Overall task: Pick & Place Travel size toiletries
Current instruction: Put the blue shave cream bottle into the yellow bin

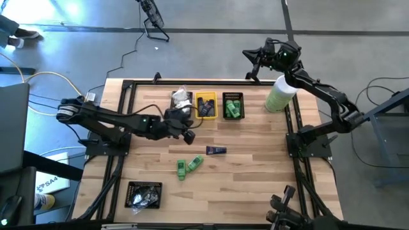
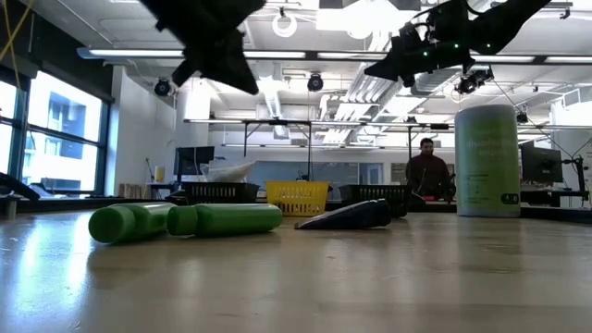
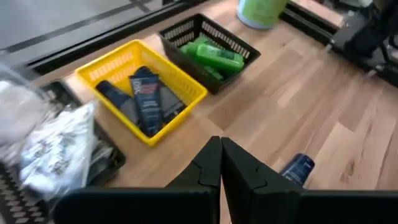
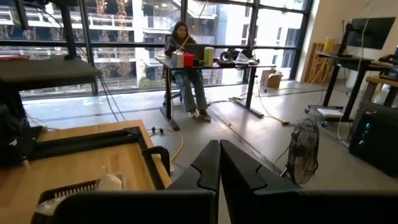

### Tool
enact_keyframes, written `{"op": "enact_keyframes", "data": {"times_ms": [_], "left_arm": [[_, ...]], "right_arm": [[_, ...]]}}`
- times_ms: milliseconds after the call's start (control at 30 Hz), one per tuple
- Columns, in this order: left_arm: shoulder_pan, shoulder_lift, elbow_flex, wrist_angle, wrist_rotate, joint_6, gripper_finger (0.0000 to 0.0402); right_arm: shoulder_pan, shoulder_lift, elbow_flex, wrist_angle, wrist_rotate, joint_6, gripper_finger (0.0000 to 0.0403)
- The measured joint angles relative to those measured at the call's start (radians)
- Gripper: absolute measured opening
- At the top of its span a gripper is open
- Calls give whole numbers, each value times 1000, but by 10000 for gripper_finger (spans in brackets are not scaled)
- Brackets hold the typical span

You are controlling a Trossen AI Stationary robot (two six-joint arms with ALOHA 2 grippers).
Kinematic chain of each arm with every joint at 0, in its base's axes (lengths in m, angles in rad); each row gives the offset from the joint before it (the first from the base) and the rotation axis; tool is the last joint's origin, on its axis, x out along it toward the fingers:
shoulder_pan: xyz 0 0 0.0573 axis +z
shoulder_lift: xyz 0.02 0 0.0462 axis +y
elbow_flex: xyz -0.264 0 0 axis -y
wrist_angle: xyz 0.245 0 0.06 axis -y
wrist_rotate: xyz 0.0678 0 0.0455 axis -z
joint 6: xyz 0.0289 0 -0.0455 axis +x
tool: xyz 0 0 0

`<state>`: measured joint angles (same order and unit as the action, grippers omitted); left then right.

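Two bright green bottles (image 1: 188,167) (image 2: 185,220) lie on their sides on the table, and a dark blue tube (image 1: 215,150) (image 3: 296,168) (image 2: 356,215) lies just beyond them. My left gripper (image 1: 186,133) (image 3: 221,152) hangs shut above the table mid-field, between the tube and the bins, touching nothing. The yellow bin (image 1: 206,105) (image 3: 93,68) holds dark tubes. A black bin (image 1: 233,105) (image 3: 186,28) holds green bottles. White crinkly packets (image 1: 181,99) (image 3: 59,143) sit in another black bin. My right gripper (image 1: 254,61) (image 4: 219,155) is shut, raised past the table's far edge.
A big pale-green cylinder with a white lid (image 1: 279,94) (image 2: 487,159) stands at the far right. A black bin with dark pieces (image 1: 144,195) sits near the left front corner. Bare wood lies to the right of the tube. People sit in the room beyond the table.
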<state>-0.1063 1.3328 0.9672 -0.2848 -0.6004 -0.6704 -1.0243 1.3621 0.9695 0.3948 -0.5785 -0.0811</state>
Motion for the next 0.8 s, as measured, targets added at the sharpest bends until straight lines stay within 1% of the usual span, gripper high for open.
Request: {"op": "enact_keyframes", "data": {"times_ms": [133, 300, 533, 633, 700, 800], "left_arm": [[2, 61, 61, -76, 44, 32, 1], [2, 114, 75, -27, 71, 117, 3], [16, 188, 73, 4, 83, 125, 8], [37, 215, 73, 39, 128, 127, 30], [54, 232, 72, 83, 164, 149, 55], [85, 244, 72, 159, 221, 210, 102]], "right_arm": [[-15, 0, 0, -21, -5, -1, 4], [-31, 1, 0, -40, -5, -29, 4], [-43, 1, 0, -39, -7, -26, 4], [-44, 1, 0, -37, -22, -24, 4], [-43, 1, 0, -34, -26, -23, 4], [-43, 1, 0, -24, -26, -21, 4]]}}
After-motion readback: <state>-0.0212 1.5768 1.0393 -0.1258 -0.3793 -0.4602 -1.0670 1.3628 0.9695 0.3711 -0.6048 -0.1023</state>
